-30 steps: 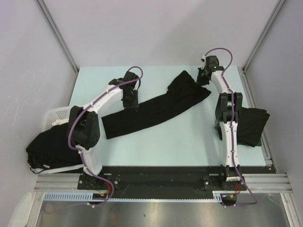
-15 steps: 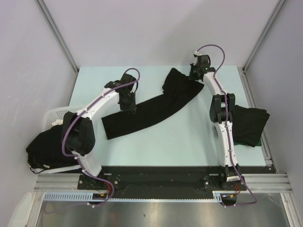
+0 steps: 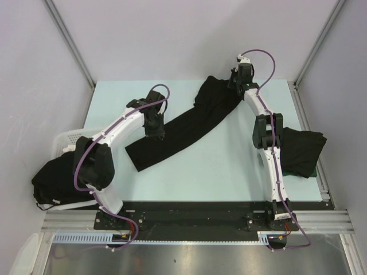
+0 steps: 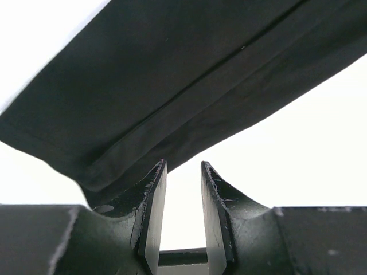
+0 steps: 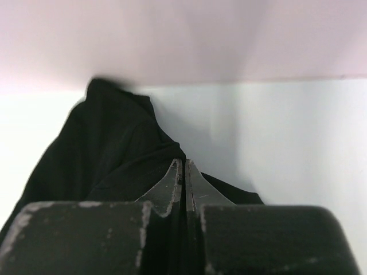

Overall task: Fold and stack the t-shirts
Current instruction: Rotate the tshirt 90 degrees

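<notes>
At the far right, your right hand [image 5: 184, 165] is clamped shut on one end of the stretched t-shirt [image 3: 183, 127]; your left hand [image 4: 182, 167], partly open, hovers above its left part, off the pale-blue surface [image 3: 229, 163].

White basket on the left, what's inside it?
A heap of black t-shirts fills the basket, leaving its far end bare. How many shirts are piled there, and whatever lies under them, is covered by the cloth and partly by the left arm.
</notes>
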Available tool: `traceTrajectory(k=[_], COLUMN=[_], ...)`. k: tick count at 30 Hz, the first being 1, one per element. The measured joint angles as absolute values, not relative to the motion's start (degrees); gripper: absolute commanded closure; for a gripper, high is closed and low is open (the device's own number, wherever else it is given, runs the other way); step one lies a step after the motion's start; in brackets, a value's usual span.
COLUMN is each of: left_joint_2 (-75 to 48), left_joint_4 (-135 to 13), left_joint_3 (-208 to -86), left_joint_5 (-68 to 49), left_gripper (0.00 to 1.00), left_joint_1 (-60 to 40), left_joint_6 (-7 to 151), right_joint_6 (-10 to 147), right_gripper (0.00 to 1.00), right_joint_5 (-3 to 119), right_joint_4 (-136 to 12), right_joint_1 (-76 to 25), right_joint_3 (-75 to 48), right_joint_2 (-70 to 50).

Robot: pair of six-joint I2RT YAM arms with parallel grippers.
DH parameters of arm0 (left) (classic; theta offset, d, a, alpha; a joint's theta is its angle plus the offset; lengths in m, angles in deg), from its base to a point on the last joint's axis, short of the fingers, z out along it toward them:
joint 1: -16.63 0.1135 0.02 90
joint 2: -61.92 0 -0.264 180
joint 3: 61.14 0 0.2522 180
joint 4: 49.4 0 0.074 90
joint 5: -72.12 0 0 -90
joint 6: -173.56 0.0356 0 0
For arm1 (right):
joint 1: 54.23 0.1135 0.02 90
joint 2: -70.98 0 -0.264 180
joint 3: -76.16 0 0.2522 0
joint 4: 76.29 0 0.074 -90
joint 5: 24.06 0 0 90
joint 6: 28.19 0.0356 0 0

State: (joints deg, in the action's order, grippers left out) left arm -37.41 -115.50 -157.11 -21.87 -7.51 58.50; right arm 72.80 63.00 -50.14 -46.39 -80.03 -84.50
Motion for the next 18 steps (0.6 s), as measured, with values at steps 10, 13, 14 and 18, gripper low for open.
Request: traceTrajectory(k=[10,13,14,18], left_joint_2=[-37.4,-37.4,-37.4,-37.4], left_joint_4=[-116.5,-116.5,-116.5,-116.5], left_joint_3=[-157.1,-157.1,-157.1,-157.1], left_joint_5=[-22.2,-22.2,-22.2,-22.2], left_gripper=[0.65,0.65,0.65,0.65], left_joint_1=[-7.5,-7.5,-7.5,-7.5], left_joint_6=[58.5,58.5,58.5,58.5], right_joint_6=[73.0,73.1,73.2,72.8], right_gripper=[1.0,0.81,0.79,0.51], right_joint_5=[66.8,67.3,67.5,68.6], right_joint_4=[-57.7,-58.7,-59.0,-61.2], right_joint_1=[-46.8,-46.8,-46.8,-46.8], right_joint_3=[-81.5,-81.5,-81.5,-80.6], right_joint_2=[-85.9,-86.5,-86.7,-86.9])
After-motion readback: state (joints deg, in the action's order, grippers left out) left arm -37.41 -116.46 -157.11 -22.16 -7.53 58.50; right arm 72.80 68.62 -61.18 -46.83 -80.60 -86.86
